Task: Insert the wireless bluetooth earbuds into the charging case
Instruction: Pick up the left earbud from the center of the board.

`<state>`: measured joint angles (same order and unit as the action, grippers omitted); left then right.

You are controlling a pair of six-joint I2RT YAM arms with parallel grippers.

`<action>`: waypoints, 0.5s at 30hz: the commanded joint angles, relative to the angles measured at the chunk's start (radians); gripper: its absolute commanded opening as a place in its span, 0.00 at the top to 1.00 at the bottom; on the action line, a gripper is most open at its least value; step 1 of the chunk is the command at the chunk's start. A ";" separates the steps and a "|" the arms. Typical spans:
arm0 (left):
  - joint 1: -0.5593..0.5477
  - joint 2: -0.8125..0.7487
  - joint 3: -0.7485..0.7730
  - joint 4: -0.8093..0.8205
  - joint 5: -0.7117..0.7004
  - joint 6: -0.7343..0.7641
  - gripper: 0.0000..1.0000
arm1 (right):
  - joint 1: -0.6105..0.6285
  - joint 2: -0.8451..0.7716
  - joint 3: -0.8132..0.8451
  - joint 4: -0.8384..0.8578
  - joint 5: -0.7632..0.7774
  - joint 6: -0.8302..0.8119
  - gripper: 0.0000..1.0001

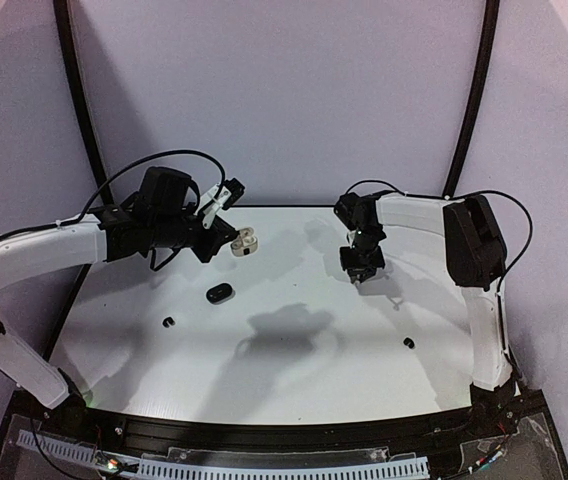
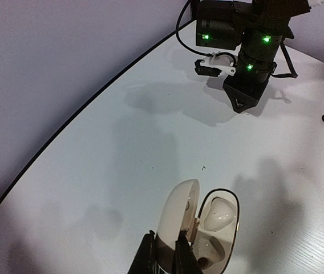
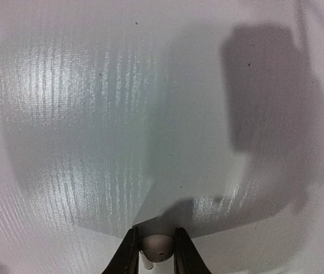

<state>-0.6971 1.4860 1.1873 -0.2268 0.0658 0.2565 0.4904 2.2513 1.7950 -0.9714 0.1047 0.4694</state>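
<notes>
Though near black case (image 1: 220, 293), black earbud (image 1: 169, 321) apart.

Open white charging case (image 2: 214, 221) raised, white earbud (image 3: 157, 246) pinched, black earbuds (image 1: 169, 322) lying well apart

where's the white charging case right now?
Top view, left of centre: the open white case is held in the left gripper, just beyond the black case on the table.
</notes>
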 commanded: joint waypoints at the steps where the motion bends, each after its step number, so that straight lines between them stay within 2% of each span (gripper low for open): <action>1: 0.007 -0.046 -0.020 0.012 0.003 -0.010 0.99 | 0.008 -0.003 -0.031 -0.047 -0.005 0.005 0.83; 5: 0.007 -0.047 -0.023 0.014 0.001 -0.010 0.99 | 0.008 -0.018 -0.036 -0.023 -0.010 0.001 0.94; 10: 0.007 -0.047 -0.026 0.018 0.001 -0.016 0.99 | 0.008 -0.040 0.012 0.017 -0.043 -0.051 0.99; 13: 0.007 -0.046 -0.025 0.022 0.005 -0.021 0.99 | 0.023 -0.115 0.008 0.141 -0.096 -0.116 1.00; 15: 0.008 -0.048 -0.023 0.030 0.001 -0.033 0.99 | 0.063 -0.250 -0.049 0.350 -0.152 -0.189 1.00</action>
<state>-0.6956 1.4734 1.1770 -0.2245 0.0662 0.2489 0.4957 2.2135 1.7813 -0.9089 0.0460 0.3969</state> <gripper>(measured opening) 0.065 0.129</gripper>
